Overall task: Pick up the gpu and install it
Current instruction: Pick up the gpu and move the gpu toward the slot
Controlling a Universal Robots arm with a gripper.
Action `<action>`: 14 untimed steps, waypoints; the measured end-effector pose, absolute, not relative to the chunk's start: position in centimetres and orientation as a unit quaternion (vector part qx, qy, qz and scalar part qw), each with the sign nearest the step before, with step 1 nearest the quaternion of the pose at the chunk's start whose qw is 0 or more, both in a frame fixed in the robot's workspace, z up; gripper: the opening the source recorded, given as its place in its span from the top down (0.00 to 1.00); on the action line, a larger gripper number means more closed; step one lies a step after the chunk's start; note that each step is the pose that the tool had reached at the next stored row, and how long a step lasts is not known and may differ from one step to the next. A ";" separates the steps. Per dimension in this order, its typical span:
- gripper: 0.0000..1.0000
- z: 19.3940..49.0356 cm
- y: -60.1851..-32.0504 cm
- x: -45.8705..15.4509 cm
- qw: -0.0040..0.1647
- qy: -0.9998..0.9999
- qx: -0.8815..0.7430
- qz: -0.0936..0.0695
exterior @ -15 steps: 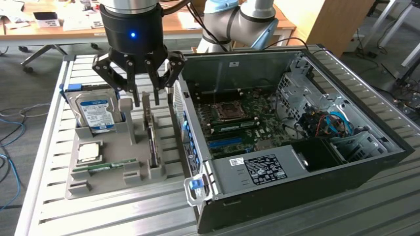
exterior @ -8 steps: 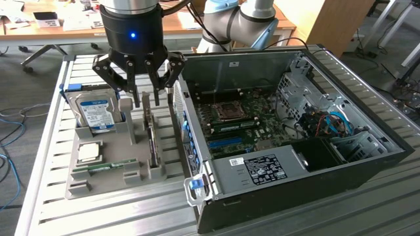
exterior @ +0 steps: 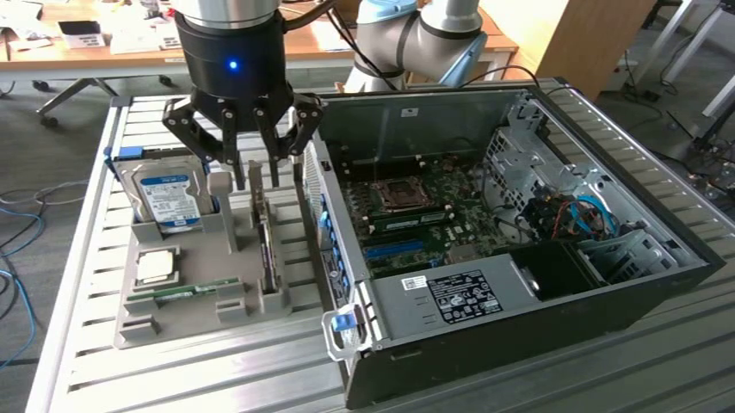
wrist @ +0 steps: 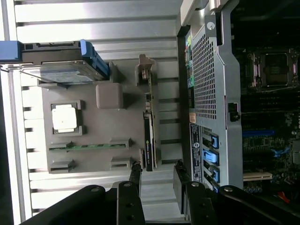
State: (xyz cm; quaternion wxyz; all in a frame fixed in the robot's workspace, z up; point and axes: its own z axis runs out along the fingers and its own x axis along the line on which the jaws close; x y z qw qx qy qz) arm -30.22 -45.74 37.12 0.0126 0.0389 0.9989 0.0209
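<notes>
One gpu (exterior: 267, 245), one hard drive (exterior: 167, 194), one RAM stick (exterior: 184, 292)

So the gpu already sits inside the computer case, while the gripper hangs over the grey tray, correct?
No: the gpu stands on edge in the grey tray, outside the computer case, as the exterior view shows. The gripper does hang over the tray.

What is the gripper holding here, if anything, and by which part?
Nothing is held. The gripper hangs open over the gpu, which stands on edge in the gray holder, its fingers not closed on the card.
</notes>
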 end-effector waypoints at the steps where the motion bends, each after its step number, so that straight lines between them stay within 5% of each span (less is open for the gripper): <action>1: 0.58 37.1 -45.7 -30.2 0.013 0.999 0.039 0.021; 14: 0.58 36.9 -45.7 -30.2 0.013 0.999 0.039 0.021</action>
